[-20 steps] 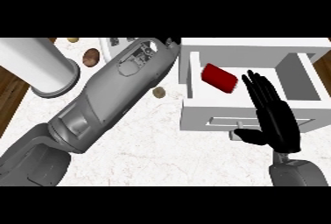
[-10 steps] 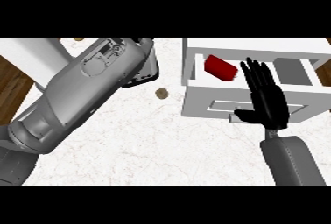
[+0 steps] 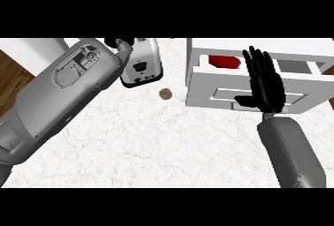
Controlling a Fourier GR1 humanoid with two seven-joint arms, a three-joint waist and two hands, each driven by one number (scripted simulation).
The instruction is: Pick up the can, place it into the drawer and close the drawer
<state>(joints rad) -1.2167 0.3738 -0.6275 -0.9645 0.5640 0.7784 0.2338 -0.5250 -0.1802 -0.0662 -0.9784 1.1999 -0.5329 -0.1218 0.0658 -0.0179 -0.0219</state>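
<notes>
The red cylindrical can (image 3: 224, 61) already lay inside the open white drawer (image 3: 248, 90); the flat, straight-fingered right hand (image 3: 264, 84) rested against its front, closing remained.

Two smooth grey forearms with rounded shells, left forearm (image 3: 62, 103) bearing an outlined panel with small screws, right hand (image 3: 266, 86) matte black, slender black fingers (image 3: 256, 62)

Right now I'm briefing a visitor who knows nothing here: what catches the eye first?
The black right hand lies flat with straight fingers over the white drawer at upper right, beside the red can inside it. The big grey left forearm crosses the left side diagonally.
</notes>
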